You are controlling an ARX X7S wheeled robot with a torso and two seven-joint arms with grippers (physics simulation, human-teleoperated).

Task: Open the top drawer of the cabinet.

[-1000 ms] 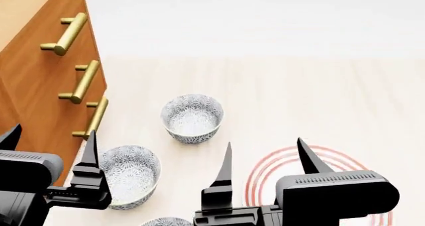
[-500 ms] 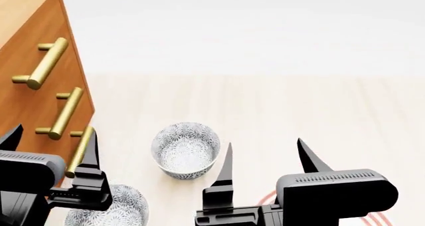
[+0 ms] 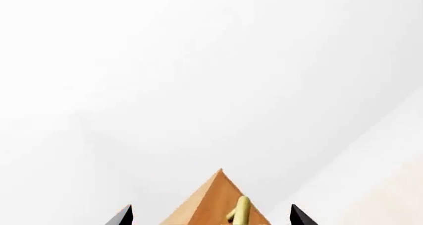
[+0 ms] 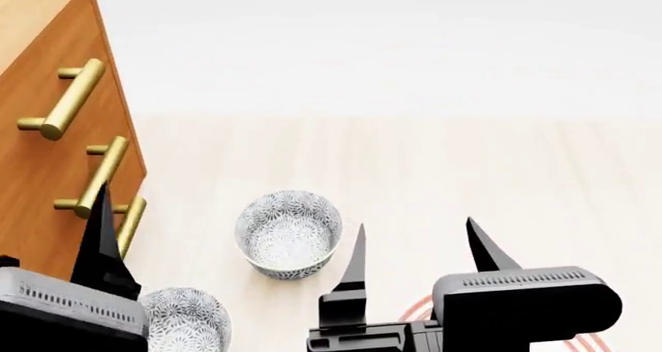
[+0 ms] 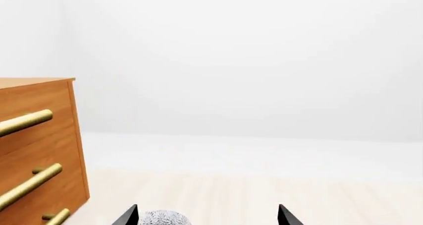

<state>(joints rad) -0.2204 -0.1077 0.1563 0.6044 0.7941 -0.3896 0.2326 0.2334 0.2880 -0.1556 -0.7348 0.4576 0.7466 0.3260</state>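
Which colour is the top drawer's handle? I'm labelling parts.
Brass-gold, on the orange-brown top drawer; its handle shows best in the head view.

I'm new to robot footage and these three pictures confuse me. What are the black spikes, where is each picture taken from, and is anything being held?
These are simulator renders of a two-armed wheeled robot. The black spikes are the fingers of its grasping tools. The head view looks down from the robot's head: the left tool shows only one finger there, and the right tool stands open. Neither holds anything. The other two pictures come from cameras near each tool, so only finger tips show at their lower edge. The orange-brown cabinet stands at the robot's left, all its drawers shut; the top drawer has a brass handle. Two patterned bowls sit on the pale floor: a full bowl and a nearer bowl partly hidden.
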